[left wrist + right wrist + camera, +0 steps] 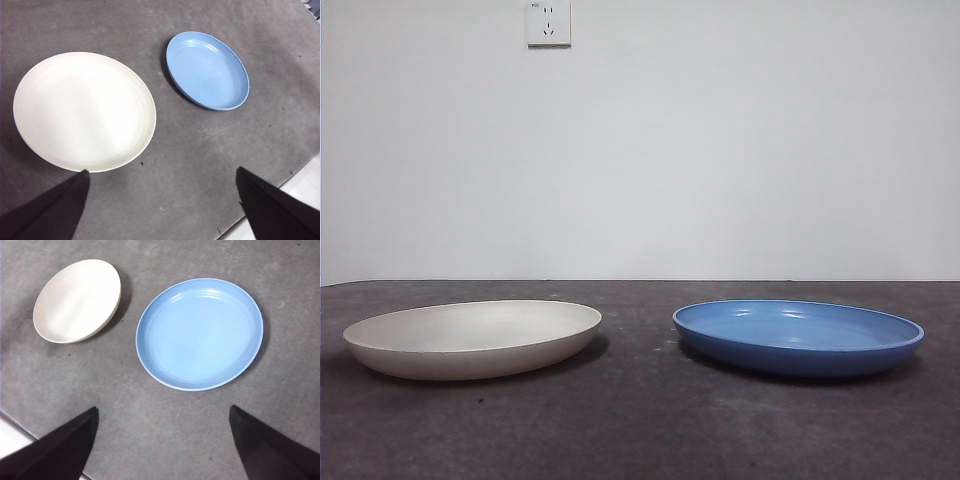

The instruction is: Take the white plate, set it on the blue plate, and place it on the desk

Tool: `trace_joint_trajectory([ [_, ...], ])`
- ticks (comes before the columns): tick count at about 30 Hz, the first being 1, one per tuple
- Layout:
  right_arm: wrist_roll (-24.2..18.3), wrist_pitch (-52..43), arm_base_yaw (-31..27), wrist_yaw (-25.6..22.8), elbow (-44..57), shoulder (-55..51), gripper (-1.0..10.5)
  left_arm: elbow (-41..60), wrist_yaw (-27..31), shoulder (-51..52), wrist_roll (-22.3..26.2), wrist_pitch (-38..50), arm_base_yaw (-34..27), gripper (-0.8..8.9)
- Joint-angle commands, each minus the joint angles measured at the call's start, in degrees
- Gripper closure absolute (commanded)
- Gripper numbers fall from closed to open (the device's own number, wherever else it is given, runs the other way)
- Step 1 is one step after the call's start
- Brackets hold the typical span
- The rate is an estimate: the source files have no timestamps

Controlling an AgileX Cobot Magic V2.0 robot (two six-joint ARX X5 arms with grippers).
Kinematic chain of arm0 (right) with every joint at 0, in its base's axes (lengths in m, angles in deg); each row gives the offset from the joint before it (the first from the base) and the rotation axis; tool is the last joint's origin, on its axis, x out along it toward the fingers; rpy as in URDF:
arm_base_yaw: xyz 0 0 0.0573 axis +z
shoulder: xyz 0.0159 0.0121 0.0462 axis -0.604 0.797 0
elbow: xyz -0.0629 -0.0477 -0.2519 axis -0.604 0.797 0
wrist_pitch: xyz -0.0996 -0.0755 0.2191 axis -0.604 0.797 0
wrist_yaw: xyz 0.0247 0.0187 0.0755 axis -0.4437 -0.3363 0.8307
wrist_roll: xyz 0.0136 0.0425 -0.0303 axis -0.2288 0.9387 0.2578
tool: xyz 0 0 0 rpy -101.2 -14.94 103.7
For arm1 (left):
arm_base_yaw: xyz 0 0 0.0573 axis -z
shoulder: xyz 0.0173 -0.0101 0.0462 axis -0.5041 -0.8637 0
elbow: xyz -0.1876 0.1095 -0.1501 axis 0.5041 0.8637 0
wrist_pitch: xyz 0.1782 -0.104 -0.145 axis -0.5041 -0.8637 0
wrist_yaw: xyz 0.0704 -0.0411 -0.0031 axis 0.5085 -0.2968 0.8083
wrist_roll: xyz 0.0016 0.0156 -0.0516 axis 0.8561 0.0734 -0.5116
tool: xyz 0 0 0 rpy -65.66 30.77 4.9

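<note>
White plate (84, 111) beneath wide-open, empty left pincer (162, 200), seemingly well above, blue plate (207, 70) apart

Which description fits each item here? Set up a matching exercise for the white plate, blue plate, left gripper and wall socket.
Things:
1. white plate
2. blue plate
3. left gripper
4. wall socket

Descriptions:
A. glossy, empty, on the desk
B. open, above the desk, holding nothing
C. high on the back wall
D. matte cream, empty, apart from the other plate

Pairs: 1-D, 2-A, 3-B, 4-C
</note>
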Motion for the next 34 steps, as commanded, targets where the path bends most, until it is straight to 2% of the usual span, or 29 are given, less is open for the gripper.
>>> trace_joint_trajectory([
  [1, -0.02, -0.57, 0.09, 0.0, -1.03, 0.24, 5.2, -1.27, 1.33, -0.94, -1.2, 0.92, 0.15, 3.35],
  [12, 0.04, -0.59, 0.35, 0.02, -1.03, 0.24, 5.2, -1.55, 9.49, -11.85, -7.63, 10.58, 0.17, 3.44],
  [23, 0.13, -0.61, 0.35, 0.02, -1.03, 0.24, 5.2, -9.31, 15.32, -32.65, -7.65, 12.57, 0.15, 3.44],
  [27, 0.15, -0.61, 0.35, 0.02, -1.03, 0.24, 5.2, -10.71, 15.54, -38.38, -7.54, 14.38, 0.15, 3.45],
  [31, 0.13, -0.61, 0.35, 0.02, -1.03, 0.24, 5.2, -10.84, 19.21, -43.19, -7.37, 16.35, 0.17, 3.45],
  [34, 0.13, -0.63, 0.35, 0.0, -1.03, 0.24, 5.2, -10.84, 19.71, -46.14, -6.78, 17.35, 0.17, 3.45],
])
